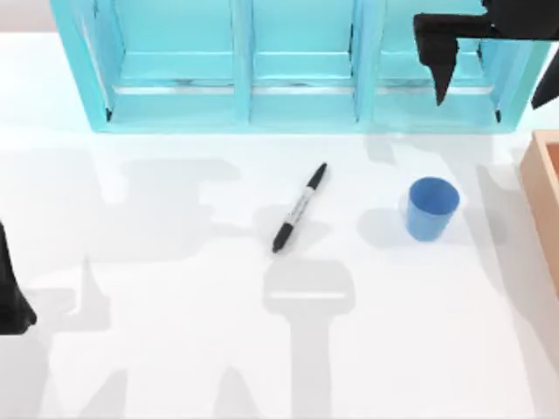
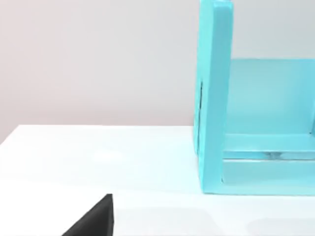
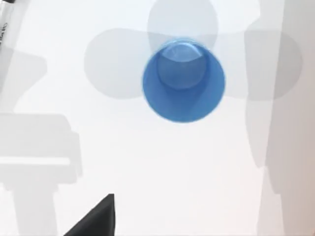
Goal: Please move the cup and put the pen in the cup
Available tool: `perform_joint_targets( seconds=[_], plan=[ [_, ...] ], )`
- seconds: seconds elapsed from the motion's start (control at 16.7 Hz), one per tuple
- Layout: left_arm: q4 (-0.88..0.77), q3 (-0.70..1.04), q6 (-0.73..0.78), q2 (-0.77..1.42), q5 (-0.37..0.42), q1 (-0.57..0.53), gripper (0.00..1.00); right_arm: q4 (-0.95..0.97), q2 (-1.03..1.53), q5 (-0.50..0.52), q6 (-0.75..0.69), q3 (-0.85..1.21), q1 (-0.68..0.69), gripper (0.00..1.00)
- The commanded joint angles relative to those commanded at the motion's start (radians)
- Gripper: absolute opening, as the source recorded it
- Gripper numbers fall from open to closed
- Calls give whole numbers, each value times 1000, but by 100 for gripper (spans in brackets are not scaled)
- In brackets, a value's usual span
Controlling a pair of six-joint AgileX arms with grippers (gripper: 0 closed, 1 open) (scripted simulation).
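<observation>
Here the white tabletop (image 1: 175, 349) lies broad and bare across its left half and along its near edge, with ample open room around both task things. The left gripper (image 1: 10, 297) sits at the tabletop's left edge, low toward the near side, well apart from everything; whether its fingers are spread or pressed together I cannot tell. Along the far edge stands a turquoise shelf unit (image 1: 244, 78) with three open compartments, and what can be seen of them holds nothing. In the left wrist view that shelf unit (image 2: 214, 98) shows its side wall and one bare compartment.

The pen (image 1: 300, 208) lies flat near the middle of the tabletop, slanted, one end toward the far edge and the other toward the near-left. To its right, apart from it, the cup (image 1: 431, 208) stands upright and holds nothing; the right wrist view looks straight down into the cup (image 3: 183, 81). A brown box (image 1: 546, 201) sits at the right edge, just beside the cup.

The right gripper (image 1: 441, 65) hangs over the shelf unit's right compartment by the far edge, well apart from the cup; its finger state I cannot tell.
</observation>
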Motion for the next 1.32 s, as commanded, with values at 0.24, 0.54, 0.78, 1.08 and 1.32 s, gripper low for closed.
perform_joint_targets(
  seconds=[0.24,0.54,0.78,1.08,1.32],
  plan=[
    [0,0,0,0,0,0,100,-1,-3,0,0,2,3,100],
    [0,0,0,0,0,0,100,91,29,-13,115,-35,49,100],
    [0,0,0,0,0,0,100,265,81,-38,363,-120,134,100],
    [0,0,0,0,0,0,100,491,146,-67,667,-228,241,100],
    [0,0,0,0,0,0,100,557,158,-75,734,-262,273,100]
  ],
)
